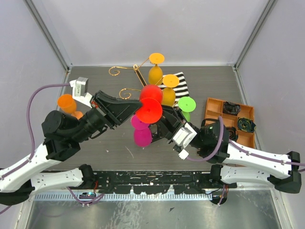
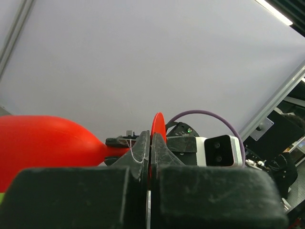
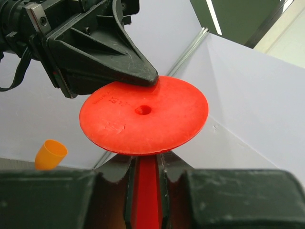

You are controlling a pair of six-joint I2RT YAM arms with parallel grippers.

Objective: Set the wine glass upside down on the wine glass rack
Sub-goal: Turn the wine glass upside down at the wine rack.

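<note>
Our right gripper [image 3: 145,167] clamps the red plastic wine glass [image 3: 143,114] by its stem, just under the round foot. Our left gripper [image 2: 150,143] pinches that foot's rim, jaws nearly together. Beyond both, the thin gold wire rack [image 1: 139,76] stands on a dark tabletop [image 1: 95,78] between pale walls [image 1: 143,28].

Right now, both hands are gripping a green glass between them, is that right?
Only the colour is wrong: the glass is red, not green. The right wrist view shows it, with the right hand on its stem and the left hand on its foot.
</note>
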